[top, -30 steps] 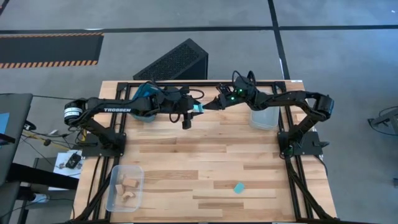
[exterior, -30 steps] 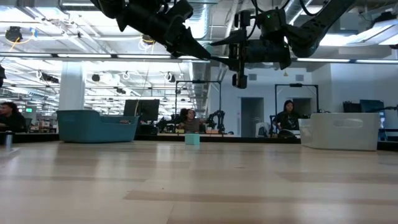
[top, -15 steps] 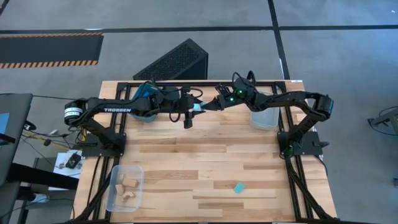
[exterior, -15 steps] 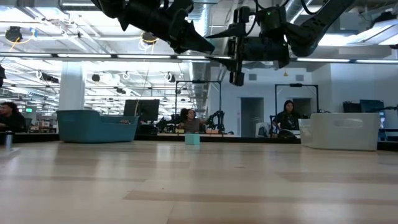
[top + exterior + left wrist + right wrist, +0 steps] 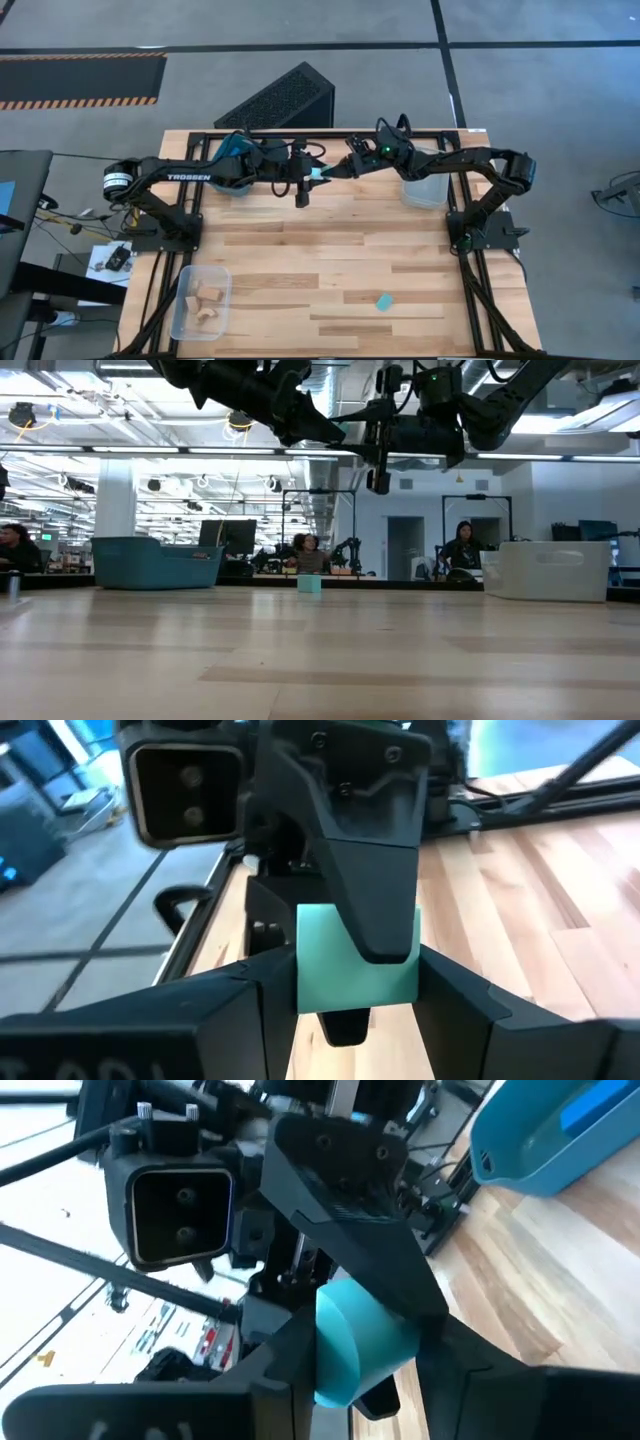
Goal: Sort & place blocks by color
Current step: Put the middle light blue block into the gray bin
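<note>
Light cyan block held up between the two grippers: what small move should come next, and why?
Probably the left gripper should open. The small light cyan block hangs above the wooden table with both that gripper and the right gripper closed on it, so neither arm can carry it off until one lets go.

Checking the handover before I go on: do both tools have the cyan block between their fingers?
Yes: in the left wrist view the cyan block sits between the left tool's fingers with the right tool's finger across it.
</note>
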